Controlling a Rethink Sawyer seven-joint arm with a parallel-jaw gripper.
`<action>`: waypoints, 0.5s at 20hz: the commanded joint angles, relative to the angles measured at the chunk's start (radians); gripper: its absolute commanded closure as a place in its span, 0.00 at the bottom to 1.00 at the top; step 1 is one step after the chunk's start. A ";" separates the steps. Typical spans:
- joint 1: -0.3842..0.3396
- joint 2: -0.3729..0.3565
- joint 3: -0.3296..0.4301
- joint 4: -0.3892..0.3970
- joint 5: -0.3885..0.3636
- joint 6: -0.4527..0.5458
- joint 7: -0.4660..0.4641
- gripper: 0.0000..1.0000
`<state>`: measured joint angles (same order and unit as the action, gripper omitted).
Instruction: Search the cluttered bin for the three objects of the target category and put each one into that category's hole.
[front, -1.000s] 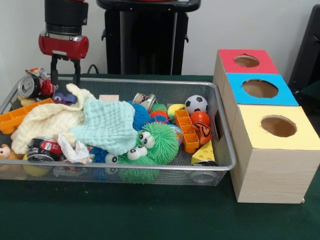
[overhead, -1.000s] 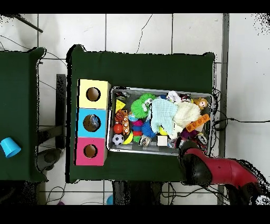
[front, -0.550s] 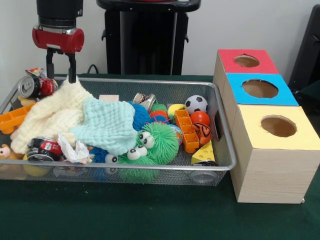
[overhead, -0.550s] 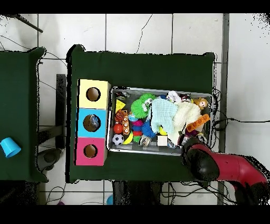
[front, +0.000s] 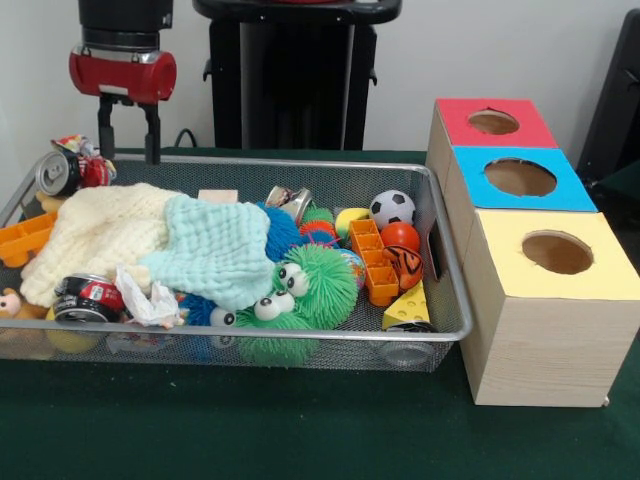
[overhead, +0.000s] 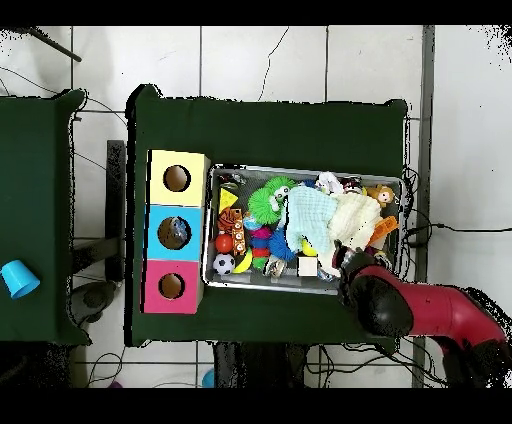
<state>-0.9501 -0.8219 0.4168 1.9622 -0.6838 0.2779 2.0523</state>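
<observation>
Inside the wire bin, the likeliest target set is the balls: a black-and-white ball, an orange ball touching it on the near side, and a yellow-green ball just beside them, all at the end nearest the boxes. Which category is wanted cannot be read from the views, so this is a guess. Crushed cans are a rival set: one rests at the far corner of the other end, another lies by the near rim, and a third sits mid-bin at the back.

A cream cloth and a pale green cloth cover much of the middle, overlapping fuzzy green toys and an orange block strip. A cheese-shaped wedge leans in the near corner.

Above the can end of the bin hangs the tool, its two dark prongs parted with a plain gap between them and nothing held, clear of the cream cloth below.

Beside the bin on the green tabletop stand the red box, blue box and yellow box, each with a round hole.

To search well, the cloths look worth pinching at a raised fold and dragging aside, since they may hide further objects. Any descent should be straight down, prongs kept wide, away from the mesh rim.
</observation>
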 joint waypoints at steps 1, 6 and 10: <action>0.048 0.003 0.032 0.036 0.026 0.060 -0.002 0.00; 0.073 0.046 -0.005 0.019 -0.018 0.012 0.014 0.00; 0.110 0.131 -0.087 -0.018 -0.101 -0.075 0.040 0.00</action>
<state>-0.8754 -0.7968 0.3963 1.9617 -0.6921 0.2724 2.0523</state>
